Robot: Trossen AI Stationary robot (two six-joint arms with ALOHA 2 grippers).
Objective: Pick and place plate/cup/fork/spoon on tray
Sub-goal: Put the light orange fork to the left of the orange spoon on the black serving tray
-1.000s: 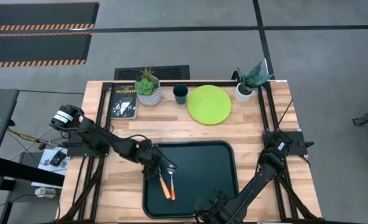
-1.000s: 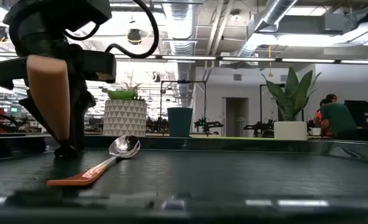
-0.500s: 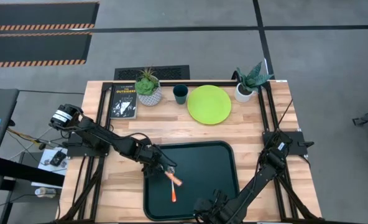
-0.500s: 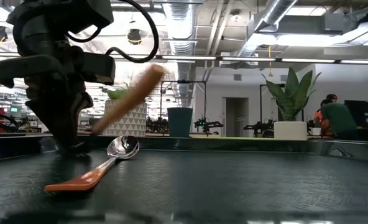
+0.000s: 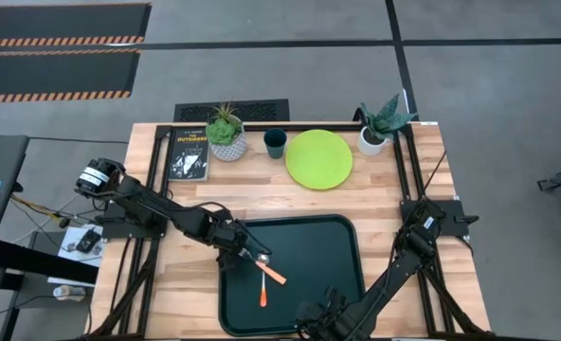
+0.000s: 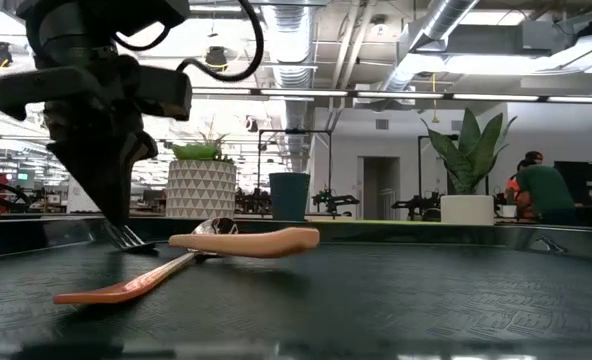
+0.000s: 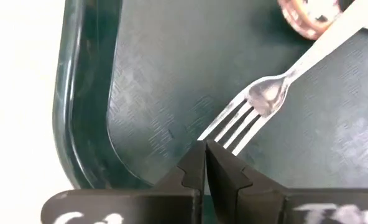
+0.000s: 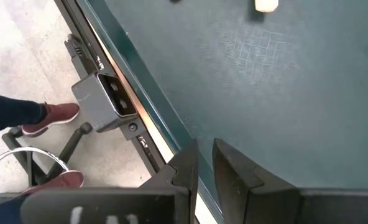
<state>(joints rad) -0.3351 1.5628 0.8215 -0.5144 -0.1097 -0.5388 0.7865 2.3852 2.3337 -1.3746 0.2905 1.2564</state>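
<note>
Two orange-handled utensils are seen lying inside the tray (image 5: 328, 248), near its left rim: the fork (image 5: 267, 269) is laid on a diagonal, its tines turned toward the left gripper (image 5: 237, 250) and its handle toward the tray's middle, while the spoon (image 5: 262, 294) lies partly beneath it, its handle pointed at the tray's near edge. The left gripper, jaws pressed together and holding nothing, is poised just off the tines. The plate (image 5: 318, 158) and cup (image 5: 275, 143) are left on the table beyond the tray; the right gripper (image 5: 323, 317), jaws nearly closed and empty, is parked at the tray's near rim.
</note>
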